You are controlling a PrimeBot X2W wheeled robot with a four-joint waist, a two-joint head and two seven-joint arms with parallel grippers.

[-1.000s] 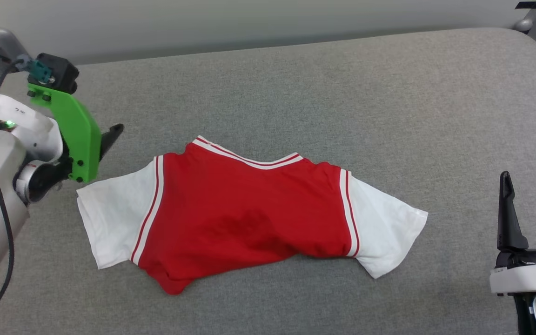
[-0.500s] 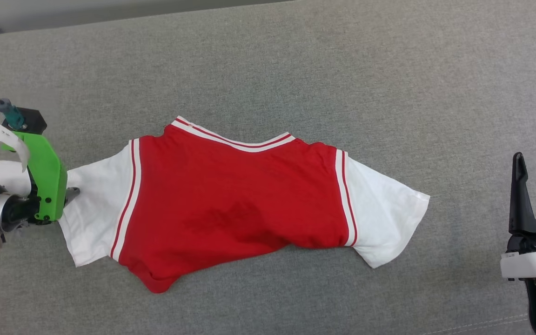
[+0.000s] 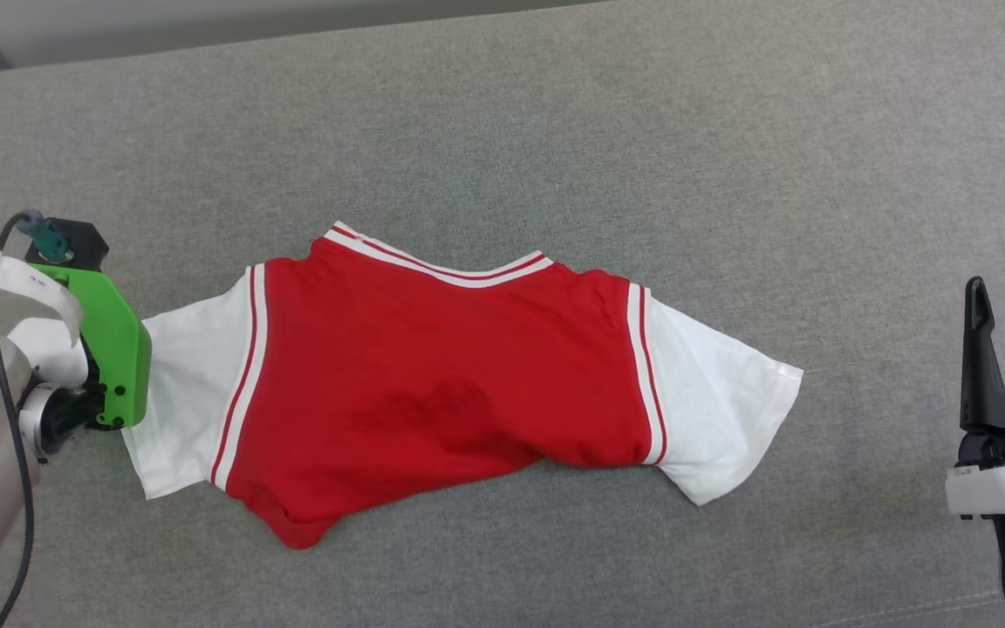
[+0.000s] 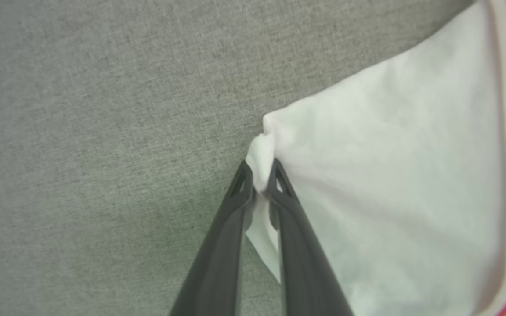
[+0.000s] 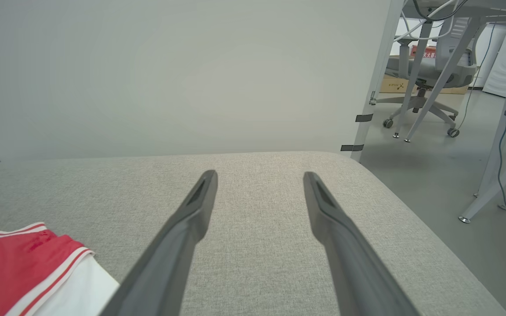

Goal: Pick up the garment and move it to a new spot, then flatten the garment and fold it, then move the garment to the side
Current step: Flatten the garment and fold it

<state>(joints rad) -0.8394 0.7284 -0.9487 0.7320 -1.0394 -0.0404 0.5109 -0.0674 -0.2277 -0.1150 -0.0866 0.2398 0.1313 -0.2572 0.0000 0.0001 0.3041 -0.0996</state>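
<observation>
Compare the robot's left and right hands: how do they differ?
The left hand is shut on the shirt at a white sleeve; the right hand is open and empty. The left hand touches the shirt; the right hand sits apart from it. Both have two dark fingers.

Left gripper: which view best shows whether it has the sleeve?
Left wrist view: the left gripper has its jaws shut on the bunched sleeve edge of the garment. In the head view the green mount covers those jaws. The right wrist view shows another part of the garment, away from the grip.
</observation>
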